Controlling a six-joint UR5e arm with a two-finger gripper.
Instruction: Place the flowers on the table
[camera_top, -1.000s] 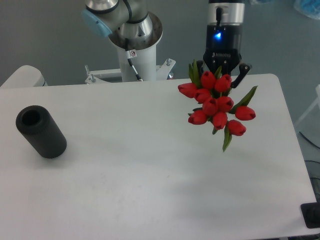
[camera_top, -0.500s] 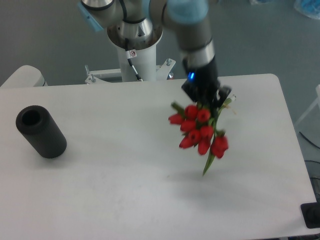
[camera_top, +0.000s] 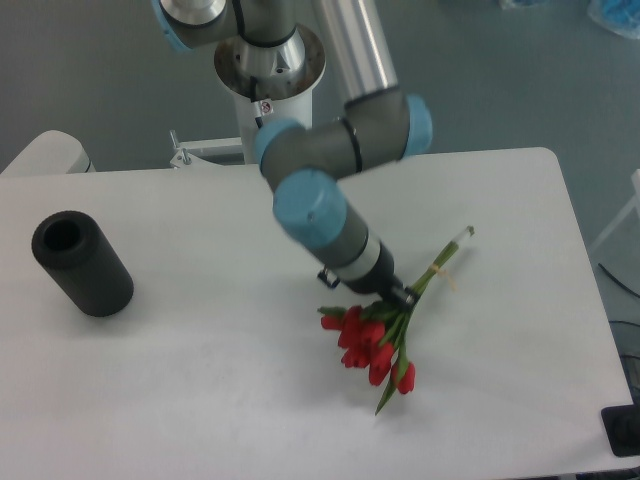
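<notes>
The arm was in the lowering step, bringing the flowers (camera_top: 372, 345) down toward the table (camera_top: 200, 390), and the next move seemed to call for settling the bunch flat and letting go. The gripper (camera_top: 390, 297) was mostly hidden behind the wrist, but it appeared clenched on the stems just above the red heads. The heads hung low and forward of it, close to or touching the tabletop, while the stem ends angled up to the right. A black cylinder (camera_top: 80, 262) lay well apart at the left.

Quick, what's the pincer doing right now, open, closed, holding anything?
Pincer: closed on the flowers, gripping the stems just above the red heads, low over the table.
</notes>
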